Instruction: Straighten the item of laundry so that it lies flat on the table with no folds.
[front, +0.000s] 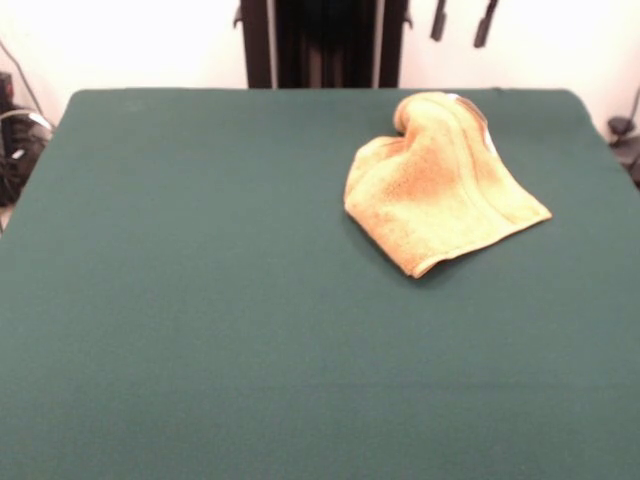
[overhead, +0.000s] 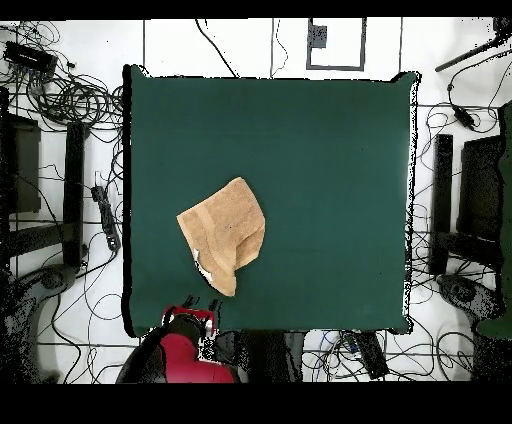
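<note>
The small orange-tan terry-cloth hand towel (front: 440, 185) lies crumpled on the large dark green felt-like surface (front: 200, 300). In the front view it sits in the far right part of the surface, close to the far edge. Its far end humps up into a rounded fold. The near part slopes down to two corners, one pointing toward the camera and one to the right.

The overhead view shows the towel (overhead: 225, 232) flattened into an irregular outline. One broad lobe lies toward the surface's (overhead: 330, 180) middle, and a narrower tongue runs down toward the edge nearest the robot. From above, a straight woven band is seen crossing the cloth; the front view shows it only as curved ridges over the hump. The looped pile looks soft and fuzzy, darker orange where the cloth dips.

A small white patch, seemingly a label, shows at the towel's edge in both views; no print on it can be read.

The overhead view alone shows the red and black arm (overhead: 185, 355), reaching in just over the surface's edge near the towel. In the front view, two dark tips of the jaws (front: 462, 22) hang at the top edge, apart from each other and holding nothing, well clear of the towel.
</note>
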